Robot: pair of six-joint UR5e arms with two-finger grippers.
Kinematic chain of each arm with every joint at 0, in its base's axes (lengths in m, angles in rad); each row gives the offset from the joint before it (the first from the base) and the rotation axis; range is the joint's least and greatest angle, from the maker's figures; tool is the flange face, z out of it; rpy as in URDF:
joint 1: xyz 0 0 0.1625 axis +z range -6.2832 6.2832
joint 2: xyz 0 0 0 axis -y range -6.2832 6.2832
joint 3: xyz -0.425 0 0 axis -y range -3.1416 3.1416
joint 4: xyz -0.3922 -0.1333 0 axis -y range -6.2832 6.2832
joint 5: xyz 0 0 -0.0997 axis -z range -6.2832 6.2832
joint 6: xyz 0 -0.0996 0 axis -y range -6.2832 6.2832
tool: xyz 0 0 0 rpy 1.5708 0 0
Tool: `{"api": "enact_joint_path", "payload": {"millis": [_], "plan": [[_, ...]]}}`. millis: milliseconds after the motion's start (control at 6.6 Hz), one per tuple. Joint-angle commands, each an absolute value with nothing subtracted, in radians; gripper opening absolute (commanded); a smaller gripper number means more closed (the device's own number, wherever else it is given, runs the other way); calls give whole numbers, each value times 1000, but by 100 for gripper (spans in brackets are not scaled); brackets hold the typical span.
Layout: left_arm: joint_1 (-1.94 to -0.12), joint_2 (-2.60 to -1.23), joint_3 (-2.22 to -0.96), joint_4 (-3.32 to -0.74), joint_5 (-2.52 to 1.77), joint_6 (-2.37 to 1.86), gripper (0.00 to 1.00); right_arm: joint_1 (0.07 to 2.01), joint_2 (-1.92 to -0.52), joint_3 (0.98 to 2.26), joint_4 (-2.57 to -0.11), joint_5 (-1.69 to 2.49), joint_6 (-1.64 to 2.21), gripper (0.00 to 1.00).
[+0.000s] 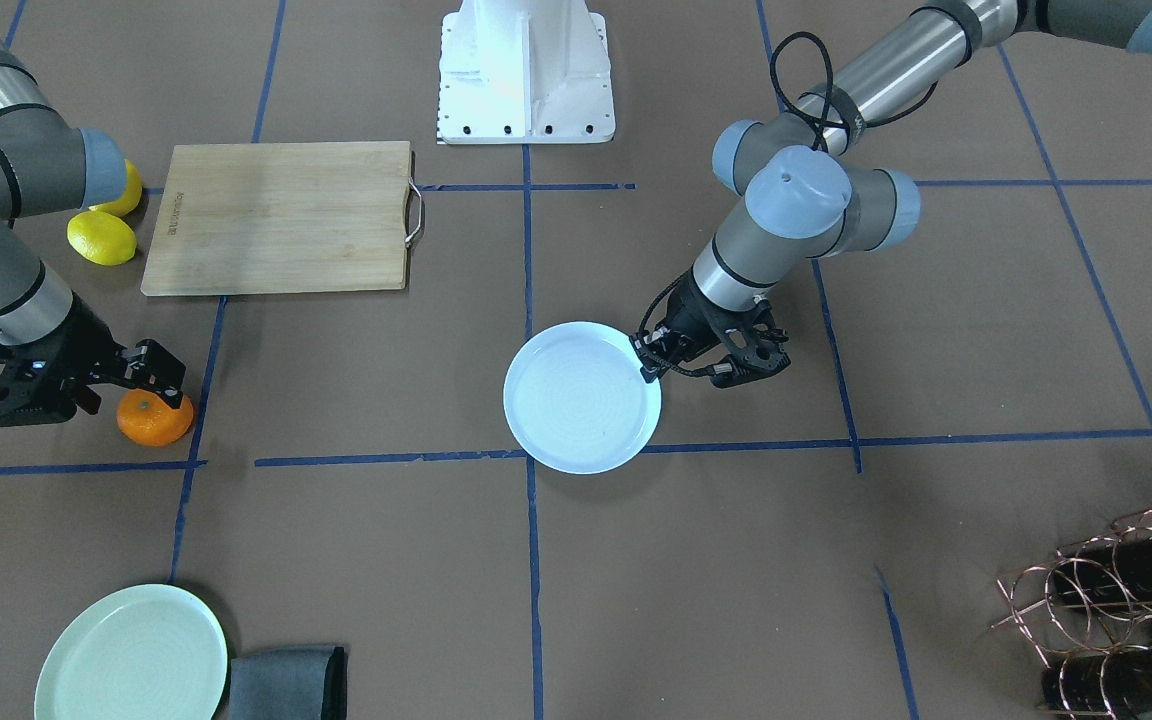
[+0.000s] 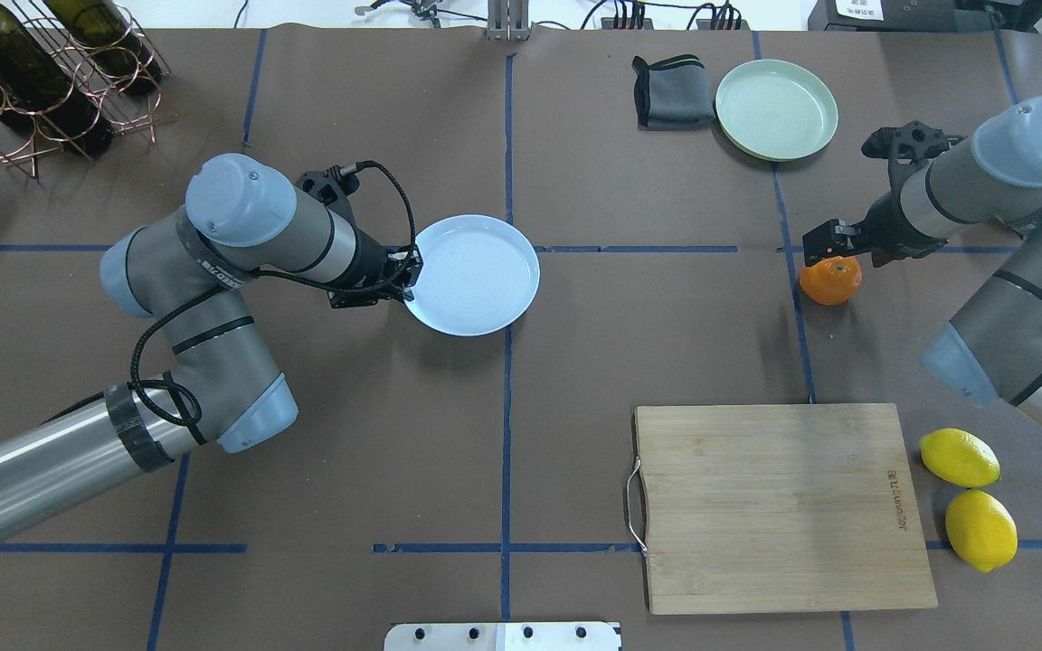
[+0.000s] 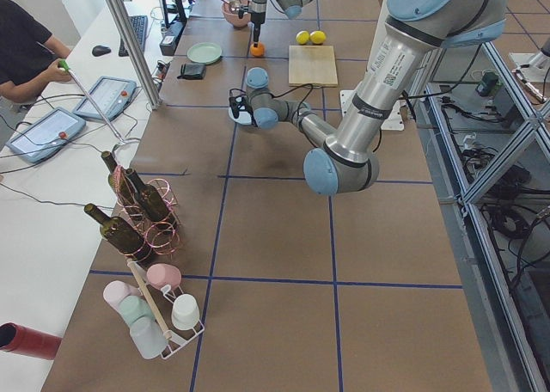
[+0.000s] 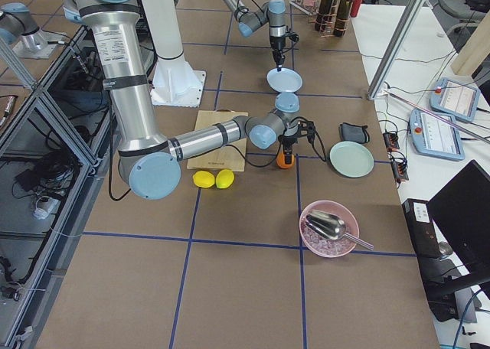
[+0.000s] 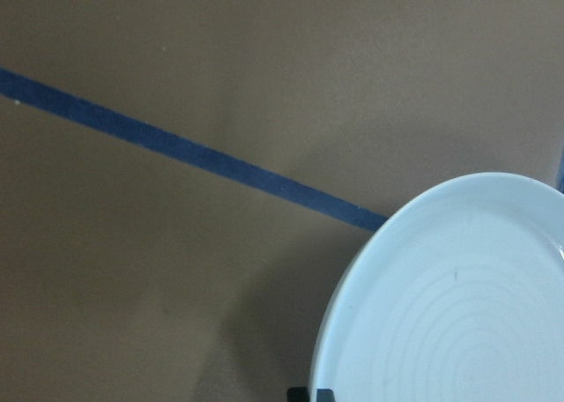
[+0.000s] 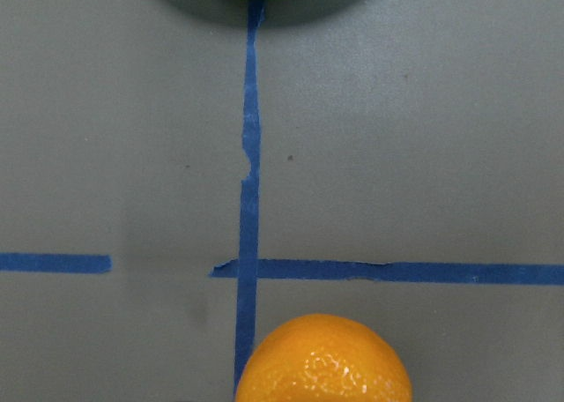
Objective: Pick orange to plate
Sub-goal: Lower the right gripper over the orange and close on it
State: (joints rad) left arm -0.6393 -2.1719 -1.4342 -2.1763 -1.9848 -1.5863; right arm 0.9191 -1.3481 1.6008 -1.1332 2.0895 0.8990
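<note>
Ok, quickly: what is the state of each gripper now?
Left gripper: at the plate rim, gripping it.
Right gripper: just over the orange, open.

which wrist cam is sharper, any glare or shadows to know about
Right wrist view is the sharper: the orange shows peel texture with small glints, though the frame's bottom edge cuts it off. Left wrist view is soft, the plate slightly blurred, with a dim shadow on the table beside its rim. Overhead view: even light, a pale sheen on the plate.
</note>
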Motion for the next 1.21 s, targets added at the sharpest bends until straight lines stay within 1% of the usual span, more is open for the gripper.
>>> {"api": "enact_joint_path", "payload": {"millis": [0, 152, 303, 455, 606, 758, 1061], "plan": [[-627, -2212, -1430, -2180, -1974, -1592, 0, 919, -1344, 1597, -1134, 2089, 899, 100], [-612, -2214, -1419, -2180, -1974, -1589, 0, 919, -1344, 1597, -1134, 2089, 902, 100], [-604, -2215, -1411, -2186, -1974, -1582, 62, 919, -1344, 1589, -1134, 2089, 900, 100], [-583, -2212, -1411, -2216, -1973, -1578, 100, 917, -1338, 1557, -1134, 2089, 899, 100], [-584, -2212, -1416, -2218, -1973, -1575, 100, 919, -1298, 1510, -1134, 2089, 900, 100], [-589, -2212, -1419, -2218, -1973, -1575, 100, 919, -1286, 1490, -1134, 2091, 897, 100], [-591, -2210, -1420, -2220, -1973, -1574, 100, 914, -1284, 1490, -1134, 2091, 904, 100]]}}
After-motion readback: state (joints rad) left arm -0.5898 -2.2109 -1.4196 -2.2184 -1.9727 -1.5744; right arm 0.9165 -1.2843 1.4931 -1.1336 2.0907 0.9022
